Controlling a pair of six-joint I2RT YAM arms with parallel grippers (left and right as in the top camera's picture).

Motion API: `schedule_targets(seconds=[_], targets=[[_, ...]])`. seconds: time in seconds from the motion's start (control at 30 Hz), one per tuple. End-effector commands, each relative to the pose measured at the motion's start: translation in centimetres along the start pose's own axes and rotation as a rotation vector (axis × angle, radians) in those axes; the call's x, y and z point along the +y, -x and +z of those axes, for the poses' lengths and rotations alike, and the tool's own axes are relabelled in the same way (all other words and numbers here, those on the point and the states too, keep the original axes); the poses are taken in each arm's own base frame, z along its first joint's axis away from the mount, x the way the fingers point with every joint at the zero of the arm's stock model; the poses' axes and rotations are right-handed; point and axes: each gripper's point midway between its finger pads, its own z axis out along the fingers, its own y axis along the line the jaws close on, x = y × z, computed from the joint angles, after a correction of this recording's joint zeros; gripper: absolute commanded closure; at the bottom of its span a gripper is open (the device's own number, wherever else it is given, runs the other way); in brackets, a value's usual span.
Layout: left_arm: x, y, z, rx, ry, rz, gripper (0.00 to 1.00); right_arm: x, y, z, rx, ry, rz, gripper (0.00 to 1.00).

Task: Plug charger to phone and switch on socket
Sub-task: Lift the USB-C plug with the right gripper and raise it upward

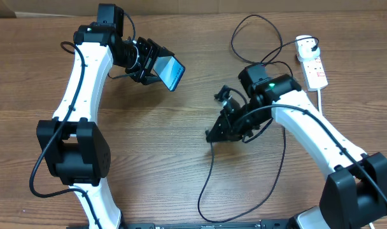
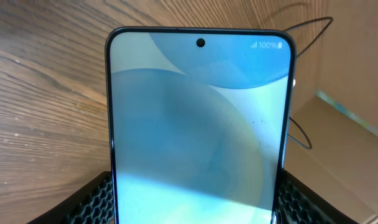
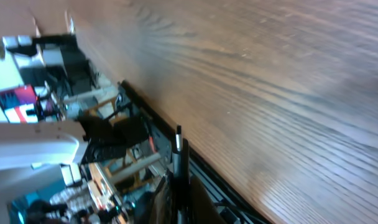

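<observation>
Holding the phone (image 1: 172,72) clear of the table (image 1: 149,184), the left gripper (image 1: 149,63) has its jaws partway apart and clamped on the handset's two long edges. The left wrist view shows the lit blue screen filling the frame, with the camera hole at the far end. Toward the middle, the right gripper (image 1: 214,135) hangs high over the wood, well apart from the phone. Its jaws are fully closed, pinching the charger (image 1: 209,172) near its connector tip (image 3: 178,138), which pokes out between the fingers in the right wrist view. The black cable loops away across the table. At the far right, the socket (image 1: 316,70) lies flat with the white plug (image 1: 305,43) seated in it. The step in hand looks like bringing connector and phone together. No charging port is visible, and it may sit at the gripped end, so the next move calls for exposing that edge and lining the tip up squarely. Only then would the socket's switch be pressed.
</observation>
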Motion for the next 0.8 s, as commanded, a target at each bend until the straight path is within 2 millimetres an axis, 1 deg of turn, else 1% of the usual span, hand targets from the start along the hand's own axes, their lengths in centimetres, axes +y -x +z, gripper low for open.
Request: schedule_targets(seconds=[0.0,0.17,0.27,0.33,0.63,0.77], targets=[[-0.9,-0.6,-1.5,-0.038,-0.017,0.064,0.49,2.4,-0.2,0.1,-0.003,0.037,-0.105,0.96],[-0.8,-0.4,-1.5,-0.049,-0.01,0.108,0.49,2.7,-0.3,0.5,0.003,0.038,-0.123,0.96],[-0.1,0.7,-1.6,-0.108,0.034,0.152,0.49,2.7,-0.3,0.5,0.003,0.038,-0.125,0.96],[0.2,1.0,-1.6,-0.126,0.054,0.176,0.5,2.7,-0.3,0.5,0.003,0.038,-0.125,0.96],[0.6,1.1,-1.6,-0.132,0.076,0.198,0.5,2.7,-0.3,0.5,0.003,0.035,-0.125,0.96],[0.7,1.1,-1.6,-0.135,0.082,0.228,0.5,2.1,-0.1,0.5,-0.006,0.003,-0.128,0.96]])
